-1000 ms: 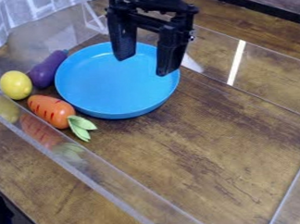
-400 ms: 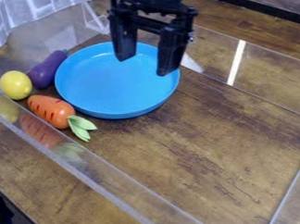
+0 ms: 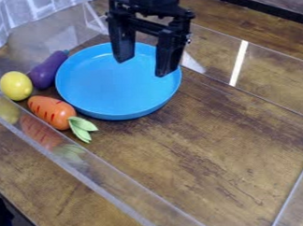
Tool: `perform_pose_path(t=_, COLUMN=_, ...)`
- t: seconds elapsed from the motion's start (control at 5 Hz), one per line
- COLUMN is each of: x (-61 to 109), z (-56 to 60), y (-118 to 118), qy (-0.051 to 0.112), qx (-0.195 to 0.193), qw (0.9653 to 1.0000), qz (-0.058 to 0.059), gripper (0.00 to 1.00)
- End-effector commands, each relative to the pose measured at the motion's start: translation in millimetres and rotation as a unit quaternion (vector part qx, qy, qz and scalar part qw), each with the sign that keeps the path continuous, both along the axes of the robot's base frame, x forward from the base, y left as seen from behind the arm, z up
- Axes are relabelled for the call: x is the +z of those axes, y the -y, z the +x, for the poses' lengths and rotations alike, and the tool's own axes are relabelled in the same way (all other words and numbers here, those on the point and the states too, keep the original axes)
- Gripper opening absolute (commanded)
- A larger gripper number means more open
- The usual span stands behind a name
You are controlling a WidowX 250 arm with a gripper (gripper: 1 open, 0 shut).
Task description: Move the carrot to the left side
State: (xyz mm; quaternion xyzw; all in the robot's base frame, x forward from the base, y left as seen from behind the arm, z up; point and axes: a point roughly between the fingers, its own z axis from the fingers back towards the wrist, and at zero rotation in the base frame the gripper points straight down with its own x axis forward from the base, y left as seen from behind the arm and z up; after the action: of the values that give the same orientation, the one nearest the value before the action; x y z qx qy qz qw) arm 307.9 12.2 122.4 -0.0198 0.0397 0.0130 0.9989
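Observation:
The small orange carrot lies on the wooden table at the left, its green leaves pointing right, just off the blue plate's near-left rim. My black gripper hangs above the plate's far right part, pointing down. Its two fingers stand wide apart and open, with nothing between them. It is well to the upper right of the carrot.
A yellow lemon-like toy and a purple eggplant toy lie left of the plate, beside the carrot. A clear plastic wall runs along the table's left and near edge. Bare wood stretches to the right.

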Motion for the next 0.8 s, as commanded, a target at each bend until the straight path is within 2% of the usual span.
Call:
perform_pose_path(t=0.0, x=15.0, z=9.8, y=-5.1, qy=0.031, qx=0.003, qw=0.9995, qz=0.003, gripper=1.00)
perform_pose_path(t=0.6, x=14.4, z=10.9, y=-10.5, qy=0.025, qx=0.012, qw=0.9996, qz=-0.002, gripper=1.00)
